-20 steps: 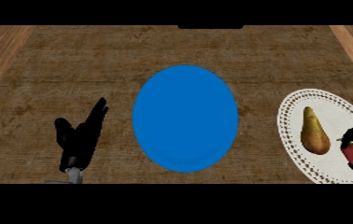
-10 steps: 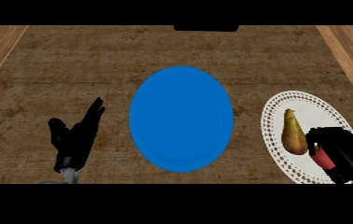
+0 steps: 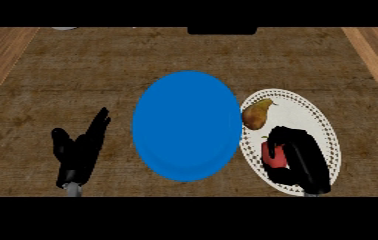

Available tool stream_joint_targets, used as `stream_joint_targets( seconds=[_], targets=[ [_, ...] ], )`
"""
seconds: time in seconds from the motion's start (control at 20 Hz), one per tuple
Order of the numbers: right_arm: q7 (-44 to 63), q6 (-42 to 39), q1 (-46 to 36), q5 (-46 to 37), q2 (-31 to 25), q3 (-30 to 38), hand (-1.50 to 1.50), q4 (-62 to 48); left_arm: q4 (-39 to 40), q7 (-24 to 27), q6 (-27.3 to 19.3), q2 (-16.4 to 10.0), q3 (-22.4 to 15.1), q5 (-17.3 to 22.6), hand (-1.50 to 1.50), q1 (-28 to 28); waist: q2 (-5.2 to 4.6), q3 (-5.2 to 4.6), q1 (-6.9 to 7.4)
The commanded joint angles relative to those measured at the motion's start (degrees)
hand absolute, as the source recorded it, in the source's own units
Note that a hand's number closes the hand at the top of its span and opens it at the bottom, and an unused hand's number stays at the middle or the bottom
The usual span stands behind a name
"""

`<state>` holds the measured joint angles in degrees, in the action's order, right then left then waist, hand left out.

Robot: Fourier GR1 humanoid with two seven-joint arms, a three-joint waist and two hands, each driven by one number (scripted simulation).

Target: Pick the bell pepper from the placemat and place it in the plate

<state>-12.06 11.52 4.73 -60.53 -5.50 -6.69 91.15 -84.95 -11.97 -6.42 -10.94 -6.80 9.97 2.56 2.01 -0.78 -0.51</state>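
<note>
I am seeing the right hand (image 3: 301,160) curling its fingers round the small red bell pepper (image 3: 274,155), which is lying on the white lace-edged oval placemat (image 3: 307,117), at 3 o'clock from the round blue plate (image 3: 184,126). Lifting and placing are pending. The left hand (image 3: 80,151) is resting open at 9 o'clock. A mottled brown countertop (image 3: 88,64) is carrying everything.

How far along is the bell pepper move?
Nothing is delivered yet: the red bell pepper is over the white placemat, beside the pear, not in the blue plate. In hand: the right hand curls around the pepper. Left to do: lift, carry to the plate, release. The left hand rests open at the left.
</note>
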Motion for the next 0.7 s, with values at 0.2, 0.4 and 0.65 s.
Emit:
stream_joint_targets(
  seconds=[0.2,0.4,0.65],
  targets=[
    [19.6,14.5,1.5,5.2,5.4,-14.2,1.5,7.5,1.1,-1.0,-0.1,0.4,-0.1,0.2,0.0,0.1,-0.65,0.79,-0.52],
    [30.3,24.7,2.2,5.5,5.5,-22.3,1.5,11.0,1.6,-0.5,0.7,0.1,0.3,0.6,0.0,0.2,-1.06,0.64,-0.49],
    [42.6,37.5,1.8,-3.3,5.5,-31.1,1.5,10.1,0.4,-0.9,0.0,1.6,-1.2,0.0,0.0,0.2,-1.38,0.51,-0.09]
  ],
)
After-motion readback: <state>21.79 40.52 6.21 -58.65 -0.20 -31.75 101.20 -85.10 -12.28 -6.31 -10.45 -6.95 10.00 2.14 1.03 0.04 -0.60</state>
